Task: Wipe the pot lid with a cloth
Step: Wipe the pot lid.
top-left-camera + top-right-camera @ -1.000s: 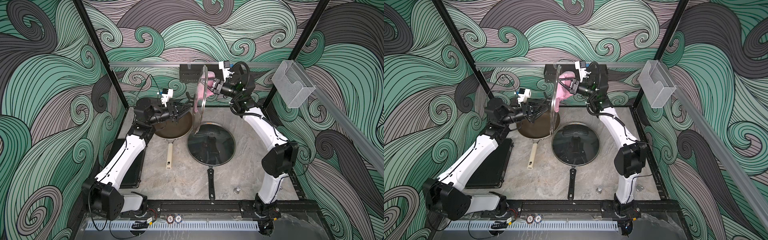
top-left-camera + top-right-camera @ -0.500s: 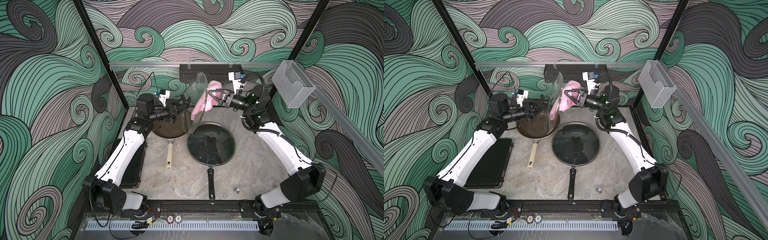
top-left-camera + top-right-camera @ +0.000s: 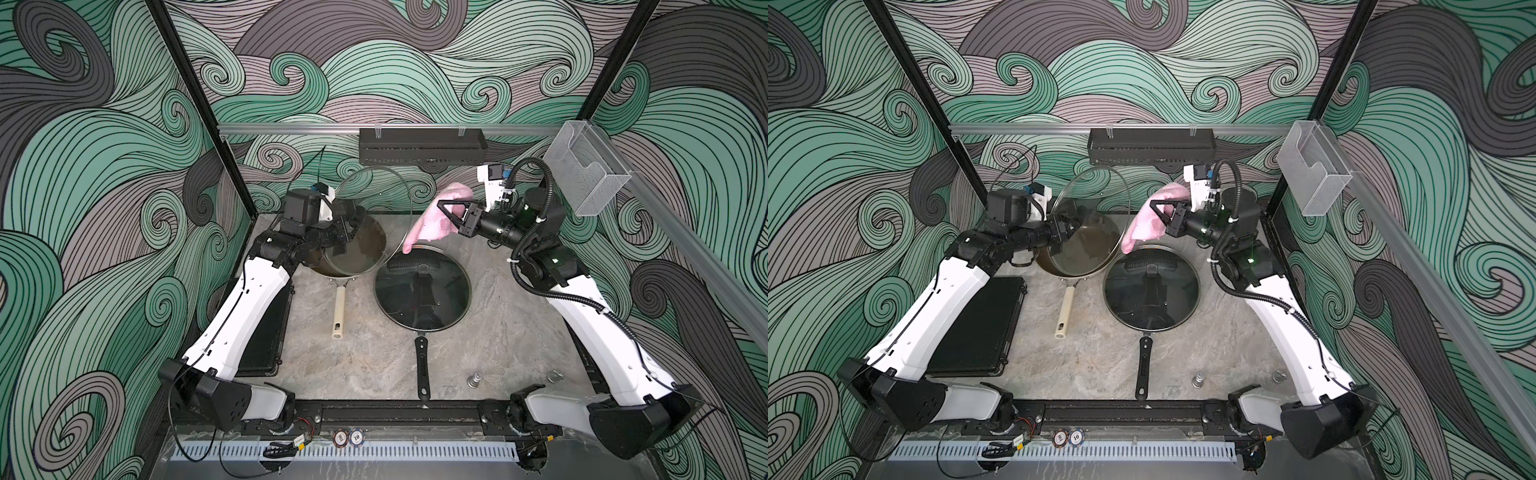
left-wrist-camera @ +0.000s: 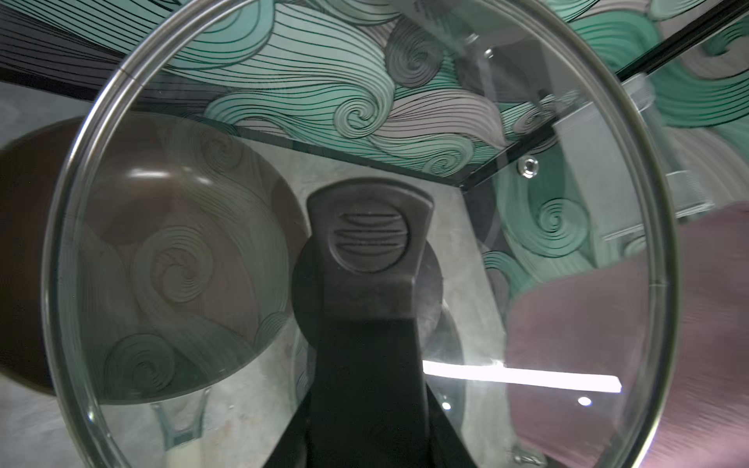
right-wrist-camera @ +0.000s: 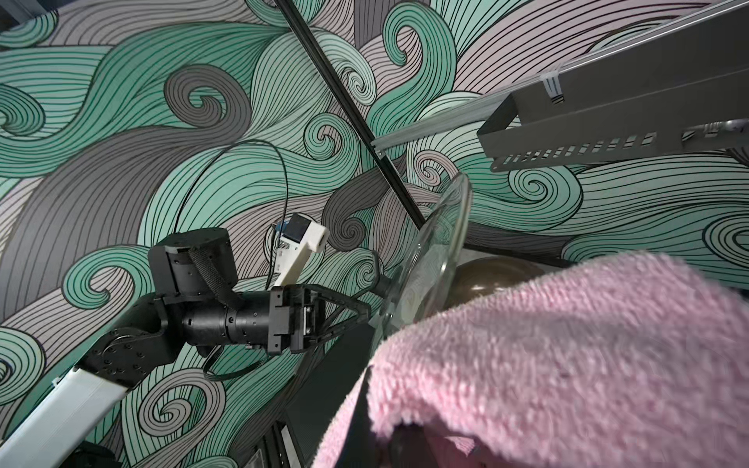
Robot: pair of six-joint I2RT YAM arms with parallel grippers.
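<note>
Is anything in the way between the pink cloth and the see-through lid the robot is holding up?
Nothing visible does. The cloth, pinched by the right end effector, hangs right next to the lid; I cannot tell whether they touch.

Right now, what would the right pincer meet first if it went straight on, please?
Probably the raised glass lid; the pink cloth in the right pincer would touch first. Depth is unclear.

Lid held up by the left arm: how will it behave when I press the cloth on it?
Likely rigid: the glass lid has a metal rim. Held tilted up only by its knob in the left gripper, it may pivot or slip under a push from the cloth. Probably fragile if dropped.
</note>
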